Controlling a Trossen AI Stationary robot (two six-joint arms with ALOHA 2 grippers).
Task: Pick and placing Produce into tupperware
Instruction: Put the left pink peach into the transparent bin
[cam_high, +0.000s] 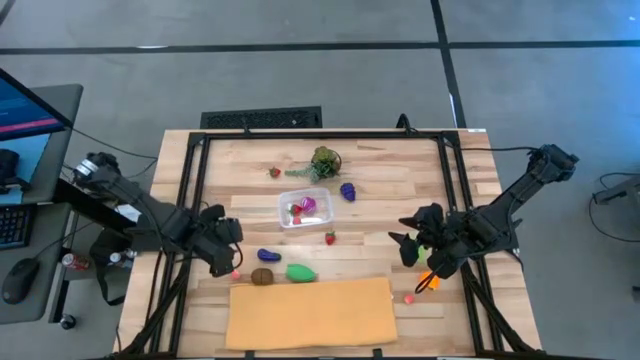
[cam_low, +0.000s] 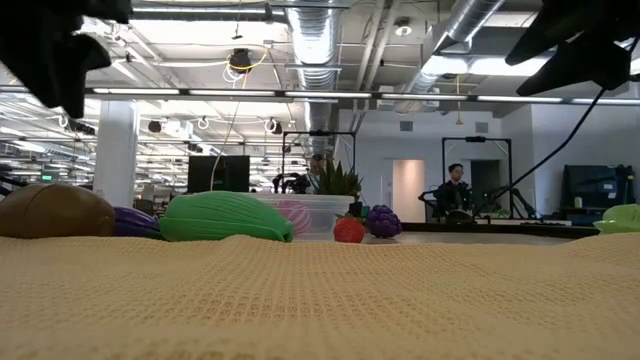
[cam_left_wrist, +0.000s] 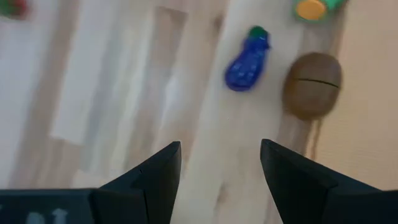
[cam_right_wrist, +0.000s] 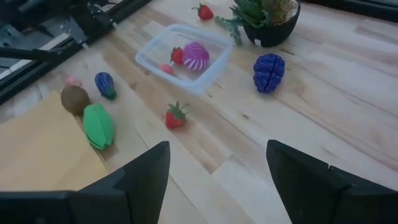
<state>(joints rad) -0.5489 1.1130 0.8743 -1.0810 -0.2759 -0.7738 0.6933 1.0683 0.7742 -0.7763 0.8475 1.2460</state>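
Note:
The clear tupperware (cam_high: 305, 208) (cam_right_wrist: 183, 56) stands mid-table with a pink-striped piece (cam_right_wrist: 195, 55) and red pieces inside. Loose produce lies around it: a strawberry (cam_right_wrist: 176, 116), purple grapes (cam_right_wrist: 269, 73), a far strawberry (cam_high: 275, 172), a blue piece (cam_left_wrist: 249, 60), a brown piece (cam_left_wrist: 313, 84), a green piece (cam_high: 301, 272) and an orange piece (cam_high: 428, 282). My left gripper (cam_left_wrist: 221, 168) (cam_high: 222, 262) hangs open, pointing steeply down at bare wood just short of the blue piece. My right gripper (cam_right_wrist: 217, 168) (cam_high: 405, 245) stands open to the tub's right, holding nothing.
A tan-orange sheet (cam_high: 310, 312) covers the near middle of the table. A leafy bunch in a dark pot (cam_high: 325, 162) stands behind the tub. Small pink pieces lie at the sheet's left (cam_high: 236, 274) and right (cam_high: 409, 297). Black frame rails (cam_high: 190, 200) run along the table's sides.

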